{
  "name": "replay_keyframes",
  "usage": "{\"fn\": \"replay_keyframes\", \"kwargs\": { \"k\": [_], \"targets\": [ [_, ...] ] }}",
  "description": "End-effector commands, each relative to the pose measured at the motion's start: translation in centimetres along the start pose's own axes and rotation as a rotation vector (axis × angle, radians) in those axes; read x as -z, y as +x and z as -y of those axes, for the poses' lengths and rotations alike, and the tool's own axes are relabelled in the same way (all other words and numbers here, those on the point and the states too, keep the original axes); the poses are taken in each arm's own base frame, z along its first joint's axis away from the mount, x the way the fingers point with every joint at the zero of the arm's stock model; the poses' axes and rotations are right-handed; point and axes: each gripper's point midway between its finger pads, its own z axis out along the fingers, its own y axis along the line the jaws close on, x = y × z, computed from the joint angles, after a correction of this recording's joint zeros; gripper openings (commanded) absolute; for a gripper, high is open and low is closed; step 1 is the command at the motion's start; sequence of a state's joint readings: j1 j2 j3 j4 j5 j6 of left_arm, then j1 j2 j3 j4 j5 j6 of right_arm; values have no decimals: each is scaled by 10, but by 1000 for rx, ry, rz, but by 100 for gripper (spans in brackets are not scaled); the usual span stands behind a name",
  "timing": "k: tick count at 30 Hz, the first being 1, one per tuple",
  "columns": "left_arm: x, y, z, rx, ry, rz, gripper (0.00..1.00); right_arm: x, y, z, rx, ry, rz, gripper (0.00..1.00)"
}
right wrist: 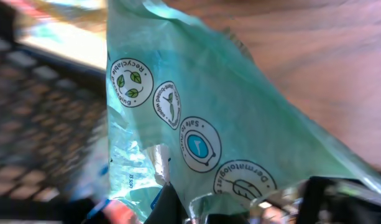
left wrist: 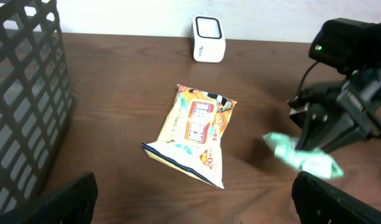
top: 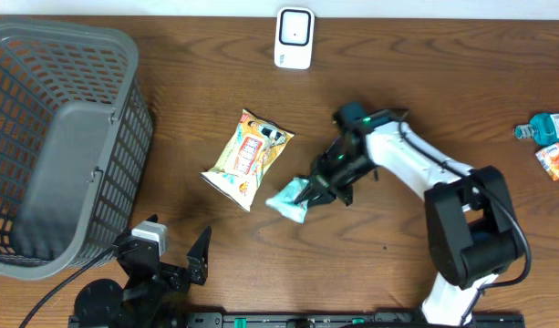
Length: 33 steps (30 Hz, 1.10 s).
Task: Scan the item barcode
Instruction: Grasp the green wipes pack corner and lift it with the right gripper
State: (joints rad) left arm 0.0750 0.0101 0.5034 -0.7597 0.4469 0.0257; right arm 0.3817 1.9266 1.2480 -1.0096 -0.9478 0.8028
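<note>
— What does the green packet (right wrist: 240,124) say?
— Round seals: "Recyclable", "Dermatolog…" cut off, the others too small
— Who has it?
— The right fingers (top: 312,189), clamped shut on one end, mid-table (top: 398,264), just right of the one yellow snack bag (top: 249,157), well apart from the one white scanner (top: 294,38)
— The left fingers (top: 201,251)?
— Spread wide, holding nothing. Also one grey basket (top: 60,137), one blue bottle (top: 545,127), one orange packet (top: 554,161)
</note>
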Motion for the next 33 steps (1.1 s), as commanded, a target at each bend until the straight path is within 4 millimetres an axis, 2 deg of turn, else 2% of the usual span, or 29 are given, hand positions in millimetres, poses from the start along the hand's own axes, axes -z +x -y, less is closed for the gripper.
{"fn": "replay_keyframes", "kwargs": {
  "k": [1, 4, 9, 16, 23, 26, 30, 33],
  "targets": [
    [2, -2, 3, -2, 11, 10, 98, 24, 20, -33, -16, -205, -135, 1],
    [2, -2, 3, -2, 11, 10, 98, 33, 22, -33, -61, -238, -160, 1],
    [2, -2, 3, -2, 11, 10, 98, 35, 26, -27, -127, -225, -179, 1],
    [2, -2, 3, -2, 11, 10, 98, 38, 55, -13, -423, -156, -287, 1],
    [2, -2, 3, -2, 11, 10, 98, 40, 60, -15, -393, -177, -307, 1],
    [2, -2, 3, -2, 11, 10, 98, 42, 68, -13, -444, -163, -334, 1],
    [2, -2, 2, -2, 10, 10, 98, 49, 78, -25, -414, -244, -392, 2],
    [2, -2, 2, -2, 10, 10, 98, 49, 78, -27, -409, -255, -397, 1]
  ]
}}
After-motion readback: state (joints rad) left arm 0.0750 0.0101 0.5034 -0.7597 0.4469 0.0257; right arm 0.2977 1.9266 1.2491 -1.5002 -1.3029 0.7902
